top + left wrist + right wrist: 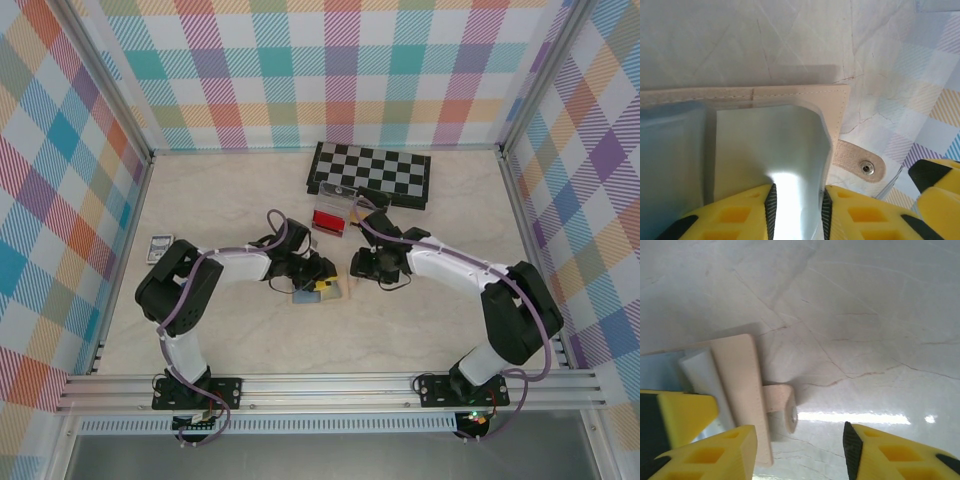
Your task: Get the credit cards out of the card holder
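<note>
The card holder (pixel 312 295) lies on the table between my two grippers. In the left wrist view its light blue panel (pixel 765 145) curls up from the tan edging, and my left gripper (pixel 798 200) is part open, with that raised panel between its pads. The snap tab (pixel 860 162) sticks out to the right. My right gripper (pixel 800 440) is open beside the holder's tan edge (pixel 737 375); the tab (pixel 782 402) stands loose between its fingers, touching neither. The credit cards are hidden.
A chessboard (pixel 370 173) lies at the back of the table. A clear tray with red contents (pixel 330 215) stands just behind the grippers. A small patterned box (pixel 159 247) rests at the left. Metal frame rails border the table.
</note>
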Robot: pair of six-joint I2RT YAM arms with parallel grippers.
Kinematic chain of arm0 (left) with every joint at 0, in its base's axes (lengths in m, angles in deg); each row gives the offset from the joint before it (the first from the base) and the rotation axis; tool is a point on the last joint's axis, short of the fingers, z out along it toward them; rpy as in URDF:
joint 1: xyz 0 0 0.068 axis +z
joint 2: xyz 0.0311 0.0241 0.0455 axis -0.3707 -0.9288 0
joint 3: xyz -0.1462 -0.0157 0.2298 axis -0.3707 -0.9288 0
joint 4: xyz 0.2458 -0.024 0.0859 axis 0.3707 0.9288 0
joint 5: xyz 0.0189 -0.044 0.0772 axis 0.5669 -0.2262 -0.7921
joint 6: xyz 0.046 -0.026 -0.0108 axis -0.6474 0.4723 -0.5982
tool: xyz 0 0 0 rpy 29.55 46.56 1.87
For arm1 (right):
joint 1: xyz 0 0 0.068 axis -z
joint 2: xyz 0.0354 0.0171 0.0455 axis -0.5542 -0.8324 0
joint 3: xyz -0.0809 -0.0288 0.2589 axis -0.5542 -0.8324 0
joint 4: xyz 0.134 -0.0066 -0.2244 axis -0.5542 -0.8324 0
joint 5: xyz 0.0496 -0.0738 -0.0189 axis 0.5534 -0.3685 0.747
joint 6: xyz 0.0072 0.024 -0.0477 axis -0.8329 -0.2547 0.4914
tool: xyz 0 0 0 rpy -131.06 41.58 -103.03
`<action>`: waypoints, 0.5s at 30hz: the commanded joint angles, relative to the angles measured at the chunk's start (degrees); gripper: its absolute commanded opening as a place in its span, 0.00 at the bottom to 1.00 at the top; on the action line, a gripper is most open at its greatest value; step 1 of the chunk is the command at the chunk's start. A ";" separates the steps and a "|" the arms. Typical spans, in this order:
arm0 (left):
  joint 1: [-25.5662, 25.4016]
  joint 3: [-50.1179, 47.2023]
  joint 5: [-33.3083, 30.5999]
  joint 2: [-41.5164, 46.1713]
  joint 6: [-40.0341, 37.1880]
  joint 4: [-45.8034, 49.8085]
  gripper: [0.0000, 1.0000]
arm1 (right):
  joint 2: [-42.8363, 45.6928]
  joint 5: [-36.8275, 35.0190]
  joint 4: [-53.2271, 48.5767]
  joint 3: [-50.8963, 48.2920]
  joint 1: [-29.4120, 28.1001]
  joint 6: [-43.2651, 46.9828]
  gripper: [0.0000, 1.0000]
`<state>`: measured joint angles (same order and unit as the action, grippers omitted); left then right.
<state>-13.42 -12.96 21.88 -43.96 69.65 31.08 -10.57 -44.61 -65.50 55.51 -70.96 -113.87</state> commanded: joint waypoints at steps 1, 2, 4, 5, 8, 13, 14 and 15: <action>-0.77 1.17 -1.99 -1.69 -0.65 1.33 0.27 | 0.39 4.82 3.80 -0.18 0.12 2.13 0.46; -0.78 1.12 -1.97 -2.02 -0.68 1.37 0.26 | -0.13 6.32 4.39 0.11 0.12 2.75 0.44; -0.86 0.87 -2.30 -2.45 -0.71 1.52 0.24 | -1.53 9.55 5.36 0.79 0.03 3.74 0.36; -0.86 0.63 -2.38 -2.48 -0.67 1.45 0.24 | -2.01 10.63 5.82 0.92 -0.12 4.13 0.33; -0.94 0.35 -2.61 -2.30 -0.72 1.50 0.27 | -3.02 12.48 6.85 1.15 -0.74 4.55 0.29; -0.94 0.41 -1.13 -2.30 -0.35 -0.44 0.38 | -3.67 12.40 6.34 1.26 -1.91 5.13 0.25; -0.94 0.56 -0.88 -2.24 -0.32 -0.67 0.40 | -3.21 11.40 6.29 0.67 -2.32 5.15 0.25; -0.94 0.74 -0.75 -2.21 -0.44 -0.82 0.41 | -2.48 10.68 6.75 -0.21 -2.79 5.20 0.25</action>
<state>-13.84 -12.46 21.60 -45.03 69.43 29.75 -13.76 -34.03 -59.95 55.55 -72.73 -109.78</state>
